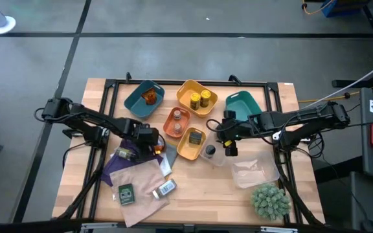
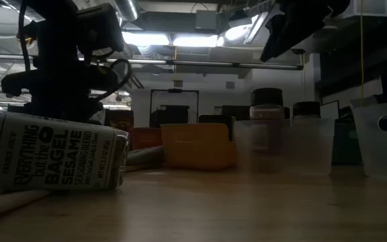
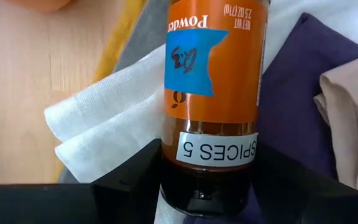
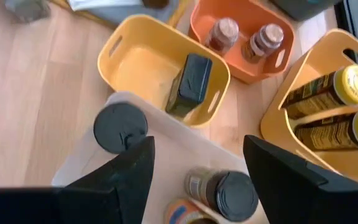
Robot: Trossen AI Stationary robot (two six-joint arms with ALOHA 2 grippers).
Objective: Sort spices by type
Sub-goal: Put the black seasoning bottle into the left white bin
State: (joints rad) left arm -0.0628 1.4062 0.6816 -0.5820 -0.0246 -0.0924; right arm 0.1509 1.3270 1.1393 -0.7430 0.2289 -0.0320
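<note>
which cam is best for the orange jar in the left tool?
Left wrist view: the orange jar fills the frame, label readable, dark cap end between the left tool's fingers. High view shows only an orange sliver at that tool. Low and right wrist views don't show it.

Colours on the table
Amber-orange jar [image 3: 213, 93] with blue patch; yellow trays [image 1: 196, 97]; teal trays [image 1: 241, 103]; purple cloth [image 3: 303, 93]; green plant [image 1: 269, 202].

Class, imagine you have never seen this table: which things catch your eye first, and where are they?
First, the cluster of coloured trays at the table's middle, above all the yellow tray with two yellow jars. Next, the left gripper shut on an orange spice jar over the cloths. The green spiky plant sits at the near right corner.
</note>
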